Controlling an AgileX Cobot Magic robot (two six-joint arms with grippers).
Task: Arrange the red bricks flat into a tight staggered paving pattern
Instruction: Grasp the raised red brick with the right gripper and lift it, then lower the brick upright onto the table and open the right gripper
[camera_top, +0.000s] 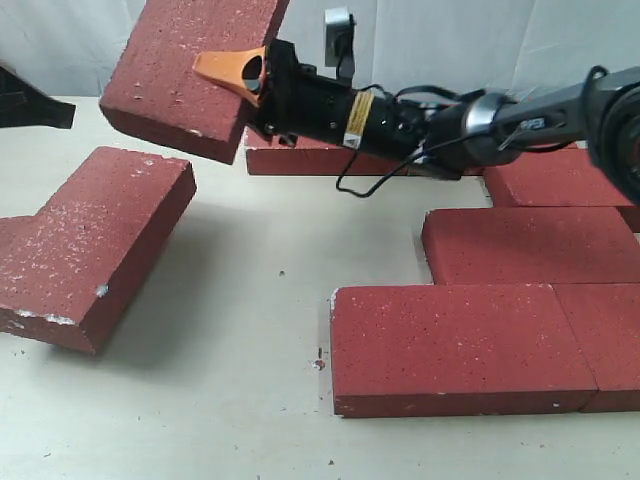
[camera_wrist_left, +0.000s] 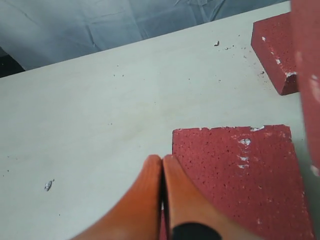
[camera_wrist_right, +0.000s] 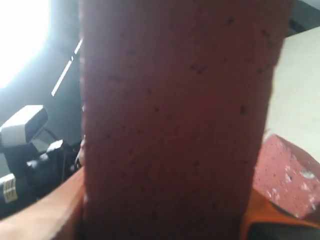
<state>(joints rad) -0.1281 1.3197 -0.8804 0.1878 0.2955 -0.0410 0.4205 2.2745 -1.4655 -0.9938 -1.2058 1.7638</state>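
Listing, largest first: table (camera_top: 250, 330), pale, speckled with grit. Laid red bricks (camera_top: 460, 345), flat in staggered rows, touching, on the right. Loose brick (camera_top: 95, 240), lying at the left, well apart from the rows. Lifted brick (camera_top: 190, 70), tilted, clear of the table, clamped between the partly spread fingers of my right gripper (camera_top: 250, 78). My left gripper (camera_wrist_left: 162, 192), fingers pressed together, holding nothing.

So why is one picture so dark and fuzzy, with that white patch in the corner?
Right wrist view: the lifted brick is so close to the lens that it blurs and fills the frame, and bright backlight washes out one corner. Exterior view: sharp, with soft shadows on the table. Left wrist view: mostly crisp, though the nearest brick smears.
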